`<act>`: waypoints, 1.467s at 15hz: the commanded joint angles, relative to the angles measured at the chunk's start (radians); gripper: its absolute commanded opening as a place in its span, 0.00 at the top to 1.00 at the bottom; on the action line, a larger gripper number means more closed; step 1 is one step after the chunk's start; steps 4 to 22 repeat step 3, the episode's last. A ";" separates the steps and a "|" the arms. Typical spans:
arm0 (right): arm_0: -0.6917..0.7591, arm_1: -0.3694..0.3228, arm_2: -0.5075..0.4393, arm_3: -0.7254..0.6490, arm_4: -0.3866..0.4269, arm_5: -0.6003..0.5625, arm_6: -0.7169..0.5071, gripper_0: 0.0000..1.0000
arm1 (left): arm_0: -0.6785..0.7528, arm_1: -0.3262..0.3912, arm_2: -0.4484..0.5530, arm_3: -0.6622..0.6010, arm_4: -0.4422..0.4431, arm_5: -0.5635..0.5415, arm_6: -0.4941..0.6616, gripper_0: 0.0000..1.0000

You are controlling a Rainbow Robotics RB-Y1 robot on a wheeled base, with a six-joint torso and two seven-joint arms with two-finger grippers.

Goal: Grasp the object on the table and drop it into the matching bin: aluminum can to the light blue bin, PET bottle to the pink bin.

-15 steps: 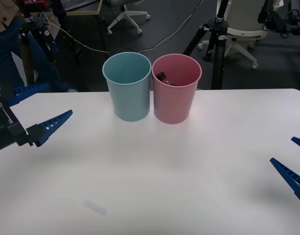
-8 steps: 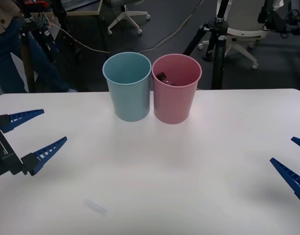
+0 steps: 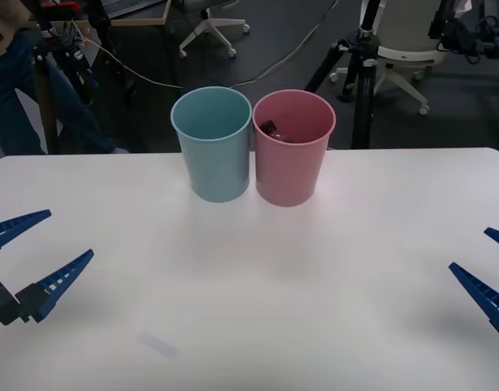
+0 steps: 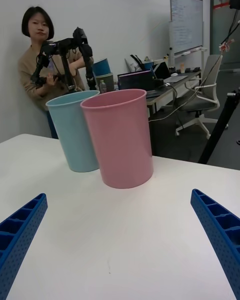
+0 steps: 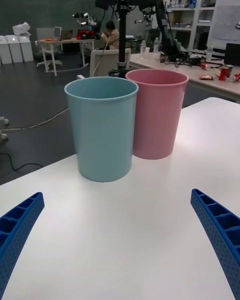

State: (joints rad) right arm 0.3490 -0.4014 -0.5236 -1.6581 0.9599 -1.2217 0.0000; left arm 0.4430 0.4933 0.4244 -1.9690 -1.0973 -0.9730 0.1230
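The PET bottle (image 3: 273, 129) lies inside the pink bin (image 3: 292, 167), black cap showing below the rim. The light blue bin (image 3: 214, 159) touches it at nine o'clock. Left gripper (image 3: 28, 259) at eight o'clock and right gripper (image 3: 492, 269) at four hover over the table (image 3: 258, 293), both spread wide and empty, well apart from the bins.

Inside the pink bin (image 3: 293, 148), the PET bottle (image 3: 271, 129) is showing just a dark cap end below the rim; the bin wall is hiding the rest. The left tool (image 3: 28, 257) is being cut off by the left edge of the front view, and the right tool (image 3: 494, 270) by the right edge. The counter (image 3: 258, 277) is running past the near edge.
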 commanded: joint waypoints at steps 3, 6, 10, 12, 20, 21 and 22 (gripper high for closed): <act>0.000 0.000 0.000 0.000 0.000 0.000 0.000 0.00 | 0.013 0.001 0.002 -0.005 0.004 0.002 0.001 0.00; 0.000 0.000 0.000 0.000 0.000 0.000 0.000 0.00 | 0.013 0.001 0.002 -0.005 0.004 0.002 0.001 0.00; 0.000 0.000 0.000 0.000 0.000 0.000 0.000 0.00 | 0.013 0.001 0.002 -0.005 0.004 0.002 0.001 0.00; 0.000 0.000 0.000 0.000 0.000 0.000 0.000 0.00 | 0.013 0.001 0.002 -0.005 0.004 0.002 0.001 0.00; 0.000 0.000 0.000 0.000 0.000 0.000 0.000 0.00 | 0.013 0.001 0.002 -0.005 0.004 0.002 0.001 0.00; 0.000 0.000 0.000 0.000 0.000 0.000 0.000 0.00 | 0.013 0.001 0.002 -0.005 0.004 0.002 0.001 0.00; 0.000 0.000 0.000 0.000 0.000 0.000 0.000 0.00 | 0.013 0.001 0.002 -0.005 0.004 0.002 0.001 0.00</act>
